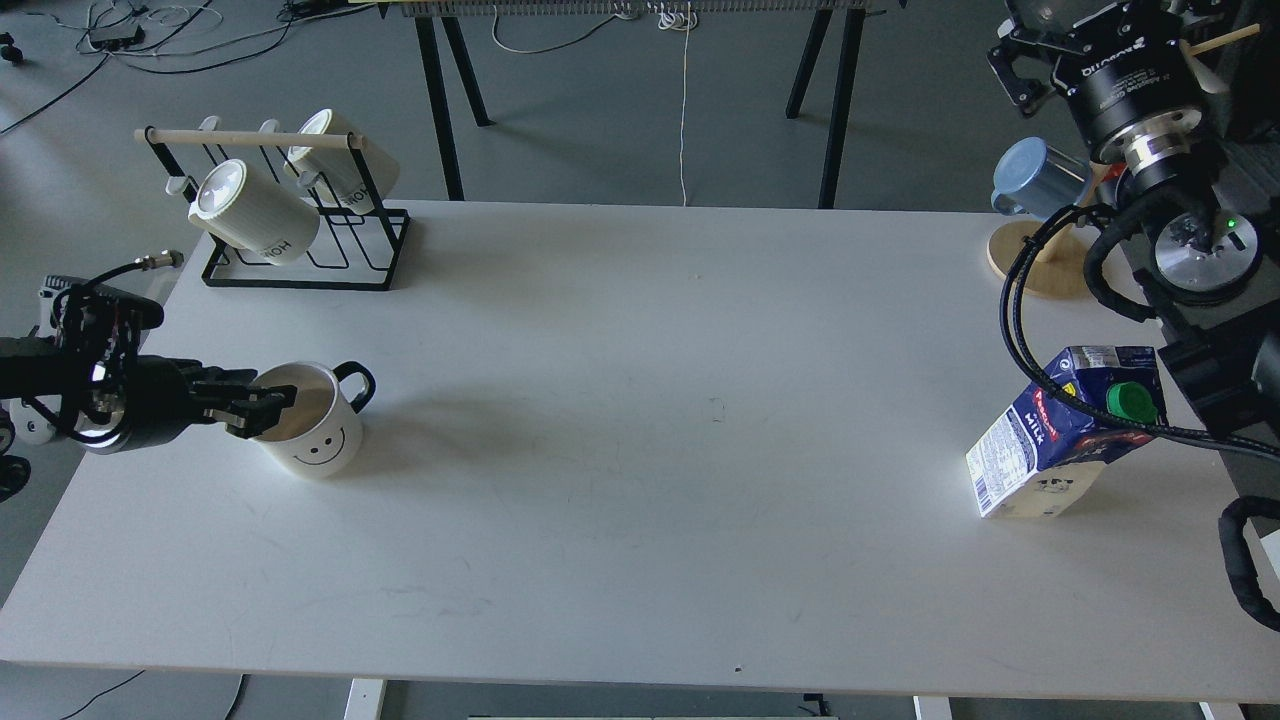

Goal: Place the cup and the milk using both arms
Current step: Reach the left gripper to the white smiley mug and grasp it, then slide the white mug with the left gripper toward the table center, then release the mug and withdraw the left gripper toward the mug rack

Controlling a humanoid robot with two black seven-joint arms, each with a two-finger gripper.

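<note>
The left arm enters at the left edge of the counter [640,500], much of it cut off by the frame. Its end effector [262,408] reaches to the cup [313,418], and the dark fingers [268,400] sit at the cup's left rim, one apparently inside the mouth; they close on that rim, though the fingers blur together against the shadowed interior. The cup stands upright near the counter's left edge, white, with a black handle pointing away to the right rear and a black smiley face on the side toward the camera.

Behind the cup, at the counter's back left corner, a black wire rack [300,240] with a wooden bar holds two ribbed white mugs [255,215] on their sides; their lettering is only partly readable.

Far from the cup, near the counter's right edge, the milk [1065,430] stands upright: dark blue, green cap, red label, white panel. Black cables cross in front of it and hide part of its top.

Behind the milk, a blue mug [1040,180] hangs on a wooden stand [1040,255], partly hidden by the right arm. The right end effector [1060,40] is at the top right corner, cut off by the frame, so whether it is open or closed cannot be told.
</note>
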